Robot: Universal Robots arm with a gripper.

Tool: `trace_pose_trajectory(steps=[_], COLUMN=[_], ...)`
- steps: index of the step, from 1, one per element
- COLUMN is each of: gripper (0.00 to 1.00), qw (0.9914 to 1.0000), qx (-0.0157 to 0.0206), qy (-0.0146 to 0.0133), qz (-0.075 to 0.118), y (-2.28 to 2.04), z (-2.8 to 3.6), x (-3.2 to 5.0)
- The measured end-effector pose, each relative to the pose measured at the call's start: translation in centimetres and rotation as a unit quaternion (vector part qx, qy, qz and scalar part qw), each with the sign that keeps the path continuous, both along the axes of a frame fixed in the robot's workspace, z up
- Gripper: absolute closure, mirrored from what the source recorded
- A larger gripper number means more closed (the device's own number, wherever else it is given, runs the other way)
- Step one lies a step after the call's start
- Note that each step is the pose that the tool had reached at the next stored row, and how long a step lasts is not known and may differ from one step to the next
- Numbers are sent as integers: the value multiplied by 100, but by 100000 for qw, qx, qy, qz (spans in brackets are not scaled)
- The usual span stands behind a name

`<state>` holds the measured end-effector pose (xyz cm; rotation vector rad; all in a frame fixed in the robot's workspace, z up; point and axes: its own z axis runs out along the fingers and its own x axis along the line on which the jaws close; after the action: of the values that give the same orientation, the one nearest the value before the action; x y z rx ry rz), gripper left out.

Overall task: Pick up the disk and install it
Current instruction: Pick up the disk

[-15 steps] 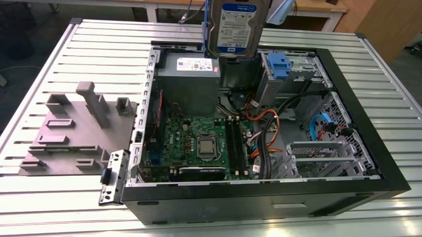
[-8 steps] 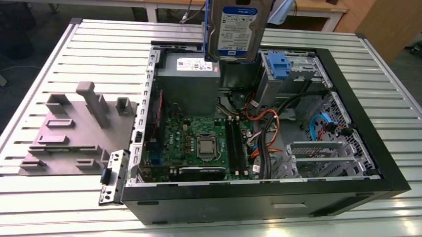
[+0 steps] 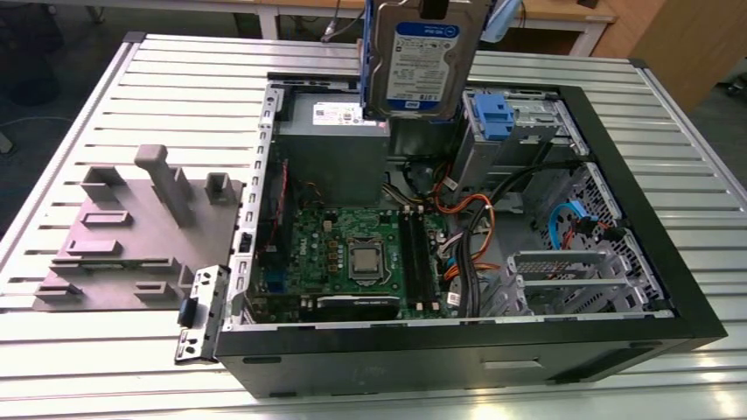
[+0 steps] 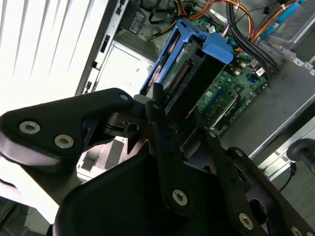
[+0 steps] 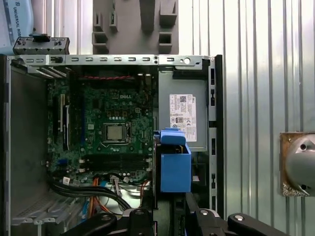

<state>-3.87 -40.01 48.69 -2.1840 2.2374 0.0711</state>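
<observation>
The disk (image 3: 422,61), silver with a white-and-blue label and blue side rails, hangs upright above the back of the open computer case (image 3: 688,289). It is over the gap between the power-supply box (image 3: 332,140) and the drive bay with a blue latch (image 3: 492,118). My gripper (image 3: 435,7) is shut on the disk's upper end. In both wrist views I look down along the disk (image 4: 189,73) (image 5: 174,167), whose blue rail end points at the case interior. The gripper (image 5: 170,216) (image 4: 177,105) has its black fingers (image 4: 156,105) clamped on the disk's two faces.
The motherboard (image 3: 350,254) lies in the case floor, with orange and black cables (image 3: 467,219) beside it. A grey fixture (image 3: 129,227) with upright blocks sits on the slatted table at the exterior view's left. A loose metal bracket (image 3: 198,311) leans on the case corner.
</observation>
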Motion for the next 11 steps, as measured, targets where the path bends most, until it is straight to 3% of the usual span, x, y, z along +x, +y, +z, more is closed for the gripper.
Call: trace_pose_trajectory(steps=[11], gripper=[65], qw=[100000], qx=[-49], qy=[-2], qz=[3], y=[-310], z=[-5], x=[0])
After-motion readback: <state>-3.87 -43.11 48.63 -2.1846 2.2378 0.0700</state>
